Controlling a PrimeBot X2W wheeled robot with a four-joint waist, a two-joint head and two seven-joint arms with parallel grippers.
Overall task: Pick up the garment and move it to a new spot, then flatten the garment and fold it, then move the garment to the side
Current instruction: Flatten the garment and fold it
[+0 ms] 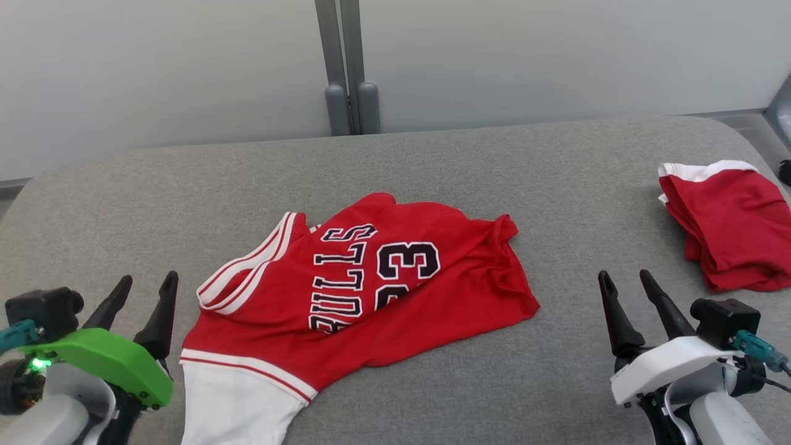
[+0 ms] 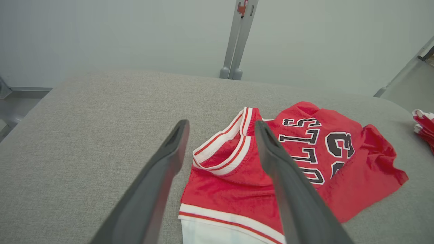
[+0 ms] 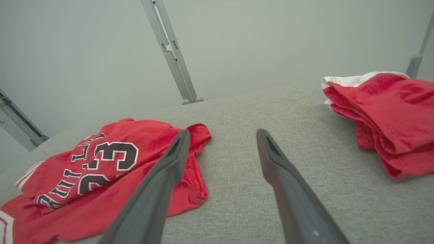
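a: here, where does the jersey (image 1: 371, 290) lie?
b: rumpled on the grey table (image 1: 432, 154), near the middle and reaching the front edge. it is red, its white-trimmed neck opening is turned toward the left gripper (image 1: 148, 278), and a white panel lies at the near edge. the lettering and the number 23 face up, partly creased.
a: and how does the left gripper stand?
b: just beside the collar, its two dark fingers spread apart with no cloth between them.
a: and the right gripper (image 1: 624, 275)?
b: likewise spread wide and empty, over bare table, between the jersey's right end and a folded red garment (image 1: 735, 228) at the far right. a grey post (image 1: 346, 68) stands behind the table.
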